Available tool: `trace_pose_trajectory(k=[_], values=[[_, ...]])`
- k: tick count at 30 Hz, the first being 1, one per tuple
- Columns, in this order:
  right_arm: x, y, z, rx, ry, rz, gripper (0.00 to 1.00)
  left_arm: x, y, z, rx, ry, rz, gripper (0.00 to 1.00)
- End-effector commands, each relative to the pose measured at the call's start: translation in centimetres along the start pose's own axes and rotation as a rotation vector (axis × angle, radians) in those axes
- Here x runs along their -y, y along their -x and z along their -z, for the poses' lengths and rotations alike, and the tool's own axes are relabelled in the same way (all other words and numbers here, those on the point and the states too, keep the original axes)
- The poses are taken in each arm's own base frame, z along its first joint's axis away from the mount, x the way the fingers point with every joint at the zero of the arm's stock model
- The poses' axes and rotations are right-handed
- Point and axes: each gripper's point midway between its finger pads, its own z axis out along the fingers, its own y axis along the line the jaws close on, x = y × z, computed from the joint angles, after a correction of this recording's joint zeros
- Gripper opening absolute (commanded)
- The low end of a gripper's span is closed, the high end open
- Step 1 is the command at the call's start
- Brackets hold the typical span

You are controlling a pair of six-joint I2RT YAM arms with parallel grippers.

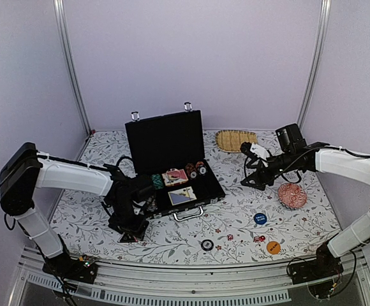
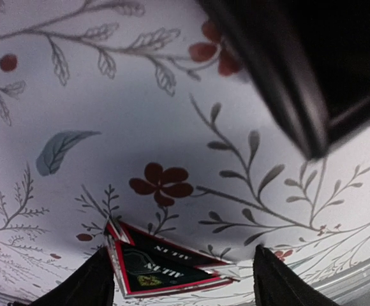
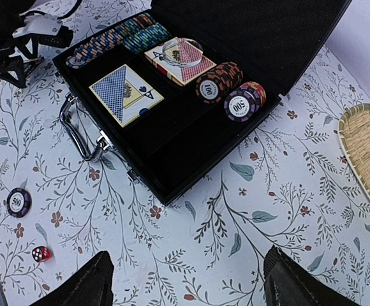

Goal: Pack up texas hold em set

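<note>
The black rectangular briefcase (image 1: 166, 137) is lying open at the middle of the floral tablecloth (image 1: 236, 204), with chip rows (image 3: 108, 41) and card decks (image 3: 124, 92) sitting inside. The left gripper (image 2: 182, 255) is standing open astride a black, red-edged flat piece (image 2: 153, 271) (just left of the case). The right gripper (image 3: 186, 254) is hanging open and empty over cloth to the case's right. Small red dice (image 1: 259, 239), a round blue disc (image 1: 259, 218) and a round orange disc (image 1: 273, 247) are lying loose near the front.

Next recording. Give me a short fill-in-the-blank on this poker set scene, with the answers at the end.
1. The briefcase lid stands ___.
2. The card deck nearest the handle has a ___ back.
3. The loose black chip near the red die is marked ___.
Answers: open; blue; 500.
</note>
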Motion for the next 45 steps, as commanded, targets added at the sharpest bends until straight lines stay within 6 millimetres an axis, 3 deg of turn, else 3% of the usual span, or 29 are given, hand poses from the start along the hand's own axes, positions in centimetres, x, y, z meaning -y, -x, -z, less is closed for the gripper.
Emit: trace_pose_trajectory(k=[1, 14, 16, 18, 34, 45], values=[[-0.2, -0.7, -0.5, -0.016, 0.022, -0.006, 0.82, 1.7, 2.5, 1.3, 0.139, -0.068, 0.064, 0.76], [-0.6, -0.9, -0.8, -0.024, 0.050, -0.012, 0.82, 1.1, -0.6, 1.1, 0.070, -0.026, -0.007, 0.80], [-0.7, -1.0, -1.0, -0.026, 0.057, -0.014, 0.82, 0.6, -0.9, 1.1, 0.072, -0.010, -0.022, 0.90], [-0.7, -1.1, -1.1, -0.030, 0.063, -0.017, 0.82, 0.6, -0.8, 1.1, 0.075, -0.005, -0.033, 0.92], [-0.9, -1.3, -1.3, -0.038, 0.079, -0.021, 0.82, 1.4, -1.4, -0.3, 0.043, 0.001, -0.092, 0.82], [-1.0, -1.4, -1.4, -0.042, 0.088, -0.025, 0.82, 0.8, -1.6, -1.5, 0.013, 0.051, -0.106, 0.72]])
